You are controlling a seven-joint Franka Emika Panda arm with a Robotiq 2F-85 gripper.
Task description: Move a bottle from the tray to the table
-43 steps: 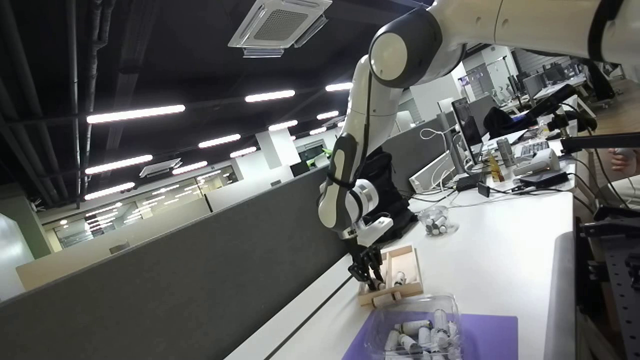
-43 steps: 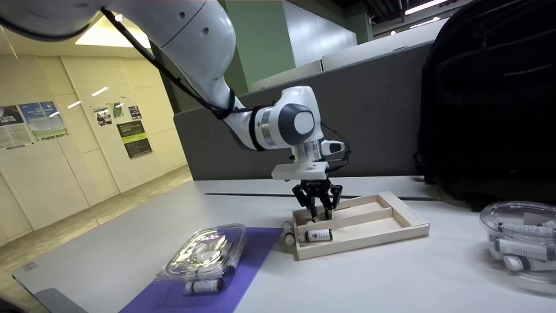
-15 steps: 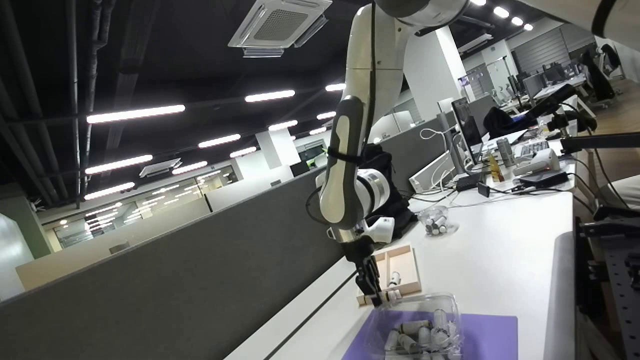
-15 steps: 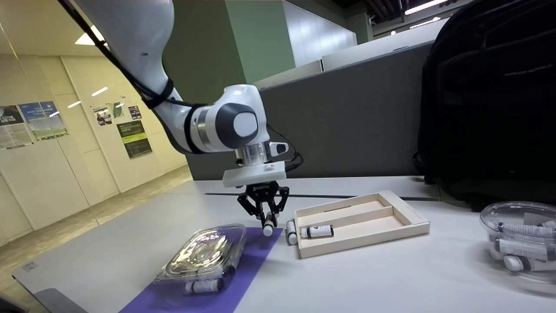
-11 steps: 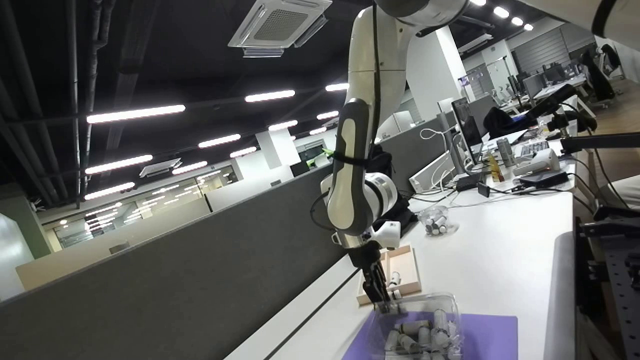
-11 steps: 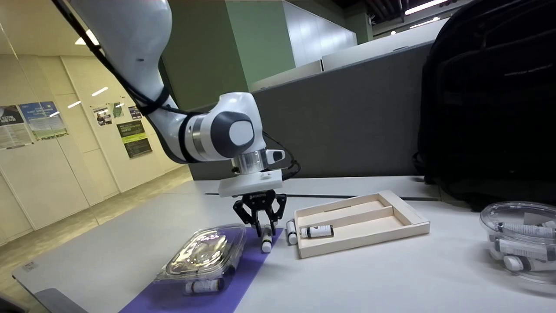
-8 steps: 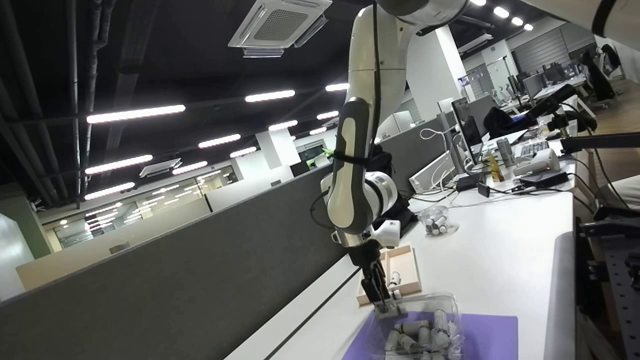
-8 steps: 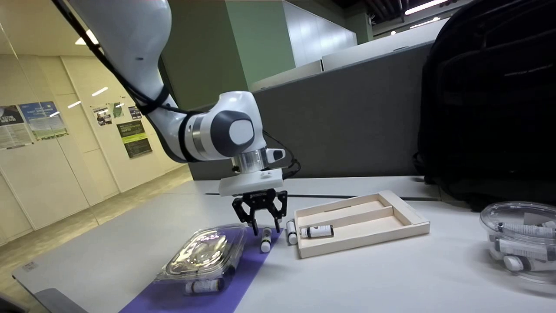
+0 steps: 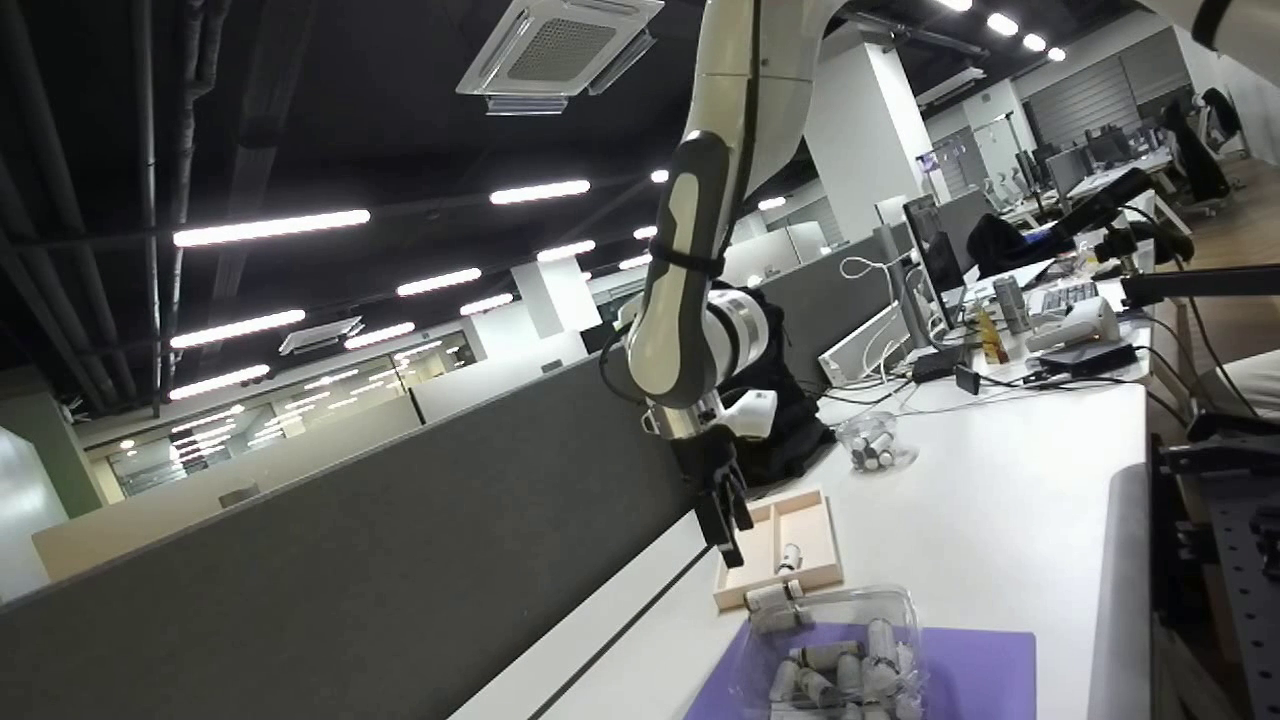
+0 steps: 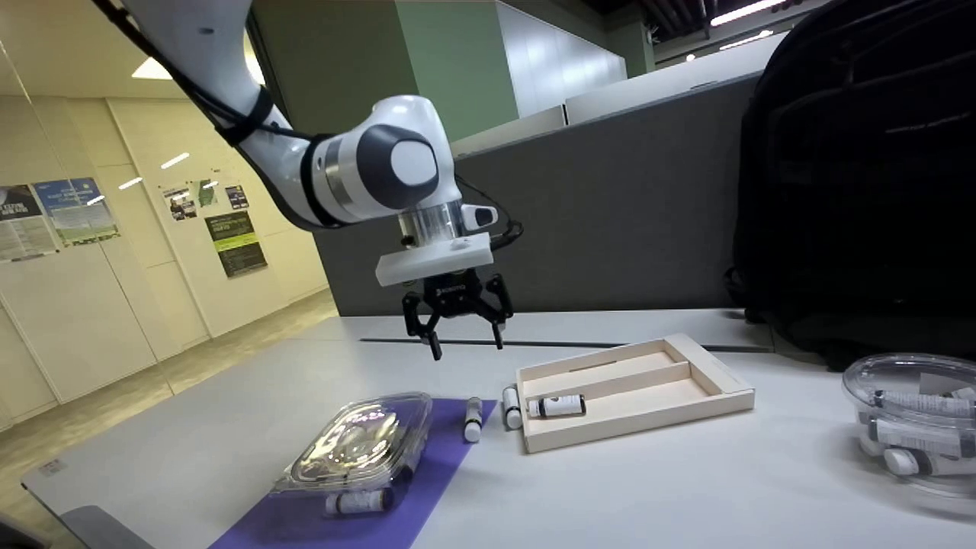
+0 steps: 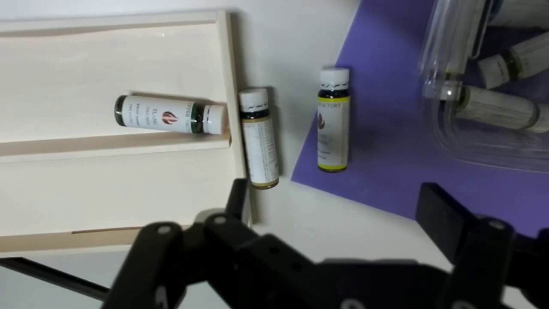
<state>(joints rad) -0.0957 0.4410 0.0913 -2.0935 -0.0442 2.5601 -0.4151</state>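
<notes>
A white-capped bottle with yellow bands [image 11: 333, 133] lies on its side on the corner of the purple mat, which covers part of the white table [image 10: 610, 492]. My gripper [image 10: 467, 350] hangs above and behind it in an exterior view, jaws spread wide with nothing between them. Beside the end wall of the wooden tray [image 10: 640, 422], a second bottle [image 11: 260, 148] rests on the table. Another bottle [image 11: 156, 113] lies inside the tray against its divider; the tray's other compartment holds nothing. In the wrist view both fingers [image 11: 444, 223] show, well apart.
A clear plastic box [image 10: 358, 450] with several bottles stands on the purple mat [image 10: 415, 488]. At the tray's far side is a round clear tub [image 10: 911, 427] of bottles. A dark partition [image 10: 633, 221] and a black backpack [image 10: 862, 191] border the table's back.
My gripper has carried the yellow-banded bottle out of the wooden tray, lowered it onto the mat and let go. It has since risen, opened wide, and the bottle stays lying there.
</notes>
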